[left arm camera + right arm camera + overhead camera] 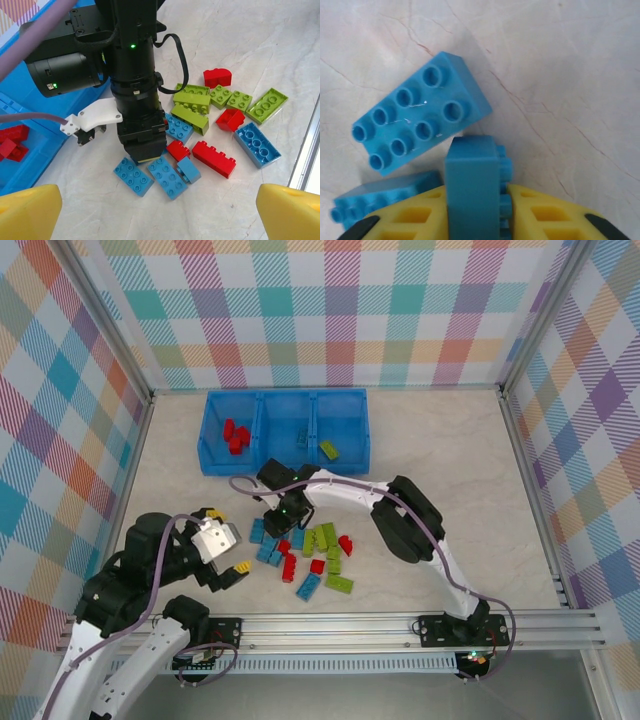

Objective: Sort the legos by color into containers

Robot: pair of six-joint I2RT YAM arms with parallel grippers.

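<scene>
My left end effector [226, 540] hangs near the near-left corner of the worktop [480, 490]. Its jaws are wide apart with nothing between them, and its fingertips [27, 212] look toward the pile [315, 555]. I judge that it waits there so as not to disturb the other arm, and it is ready to take a brick.

A little farther, about the middle of the near half, my right end effector [476, 220] stands low in the left part of the pile. It is closed on a blue brick [470, 175]. The brick sits on its side between the pads [545, 215] with its studs against one pad, so the grip presses on its top and bottom faces. A flat brick [420, 112] lies just beside it. I cannot tell whether the held one is off the worktop. A straight lift seems wise, so that the neighbour is not dragged.

At the far edge, left of centre, lies the tray [205, 455]. Its left compartment holds red bricks [235, 435], the middle one a blue piece [300, 437], and the right one a green piece [328, 449]. So the middle compartment is, in my judgement, where the held brick belongs.
</scene>
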